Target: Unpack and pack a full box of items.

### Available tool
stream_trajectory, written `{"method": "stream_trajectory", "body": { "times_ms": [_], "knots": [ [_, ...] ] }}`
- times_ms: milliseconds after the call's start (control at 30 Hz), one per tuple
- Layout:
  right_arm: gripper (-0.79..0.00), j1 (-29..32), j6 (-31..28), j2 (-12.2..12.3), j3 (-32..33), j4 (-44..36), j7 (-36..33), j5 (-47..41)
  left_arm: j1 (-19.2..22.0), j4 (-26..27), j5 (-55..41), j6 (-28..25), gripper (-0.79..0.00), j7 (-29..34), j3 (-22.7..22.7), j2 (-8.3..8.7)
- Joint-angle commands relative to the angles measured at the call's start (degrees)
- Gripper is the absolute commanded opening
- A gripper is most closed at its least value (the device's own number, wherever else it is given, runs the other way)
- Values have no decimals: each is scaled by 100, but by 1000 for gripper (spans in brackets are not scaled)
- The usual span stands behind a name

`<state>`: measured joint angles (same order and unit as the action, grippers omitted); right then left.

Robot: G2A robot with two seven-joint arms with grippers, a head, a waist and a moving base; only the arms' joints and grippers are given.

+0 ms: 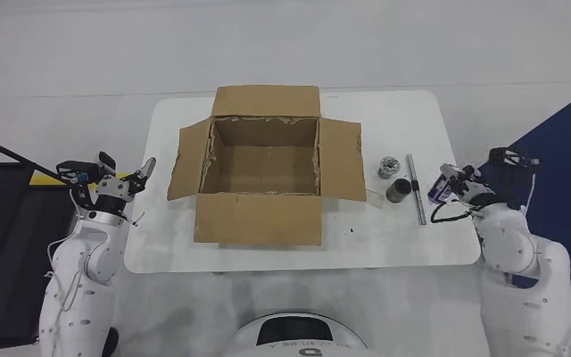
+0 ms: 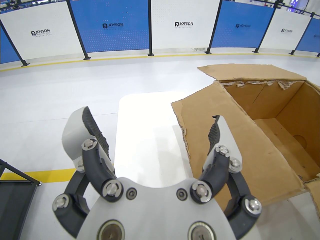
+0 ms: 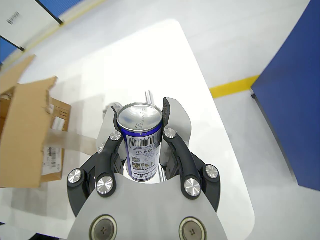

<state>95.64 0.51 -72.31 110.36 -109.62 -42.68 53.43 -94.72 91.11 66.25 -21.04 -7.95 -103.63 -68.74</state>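
One item up | clamping slim blue-and-silver aluminium drinks can point(image 3: 142, 148) across its round wall in right gripper point(image 3: 140, 113), near white table's point(image 1: 401, 234) right end, well apart from open brown cardboard box point(image 1: 259, 230) | judging it light, thin-walled, slick, dent-prone — favouring gentle side squeeze | hanging left gripper point(image 2: 151, 118) spread wide, empty

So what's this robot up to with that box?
The robot's right gripper is shut on a blue can at the right edge of the table. The cardboard box sits open and looks empty. A small tin, a dark cylinder and a metal rod lie to its right. The left gripper is open, holding nothing.
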Motion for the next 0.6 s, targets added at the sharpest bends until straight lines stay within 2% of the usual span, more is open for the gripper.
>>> {"method": "stream_trajectory", "body": {
  "times_ms": [0,233,400,567],
  "knots": [
    [-785,-289,70,41,-141,286,-585,302,0,0,0,0,0,0,0,0],
    [-785,-1058,209,137,-505,1153,-1356,1161,0,0,0,0,0,0,0,0],
    [-785,-1405,400,177,-645,1586,-1513,1652,0,0,0,0,0,0,0,0],
    [-785,-1696,333,205,-753,1978,-1503,1811,0,0,0,0,0,0,0,0]
  ]
}}
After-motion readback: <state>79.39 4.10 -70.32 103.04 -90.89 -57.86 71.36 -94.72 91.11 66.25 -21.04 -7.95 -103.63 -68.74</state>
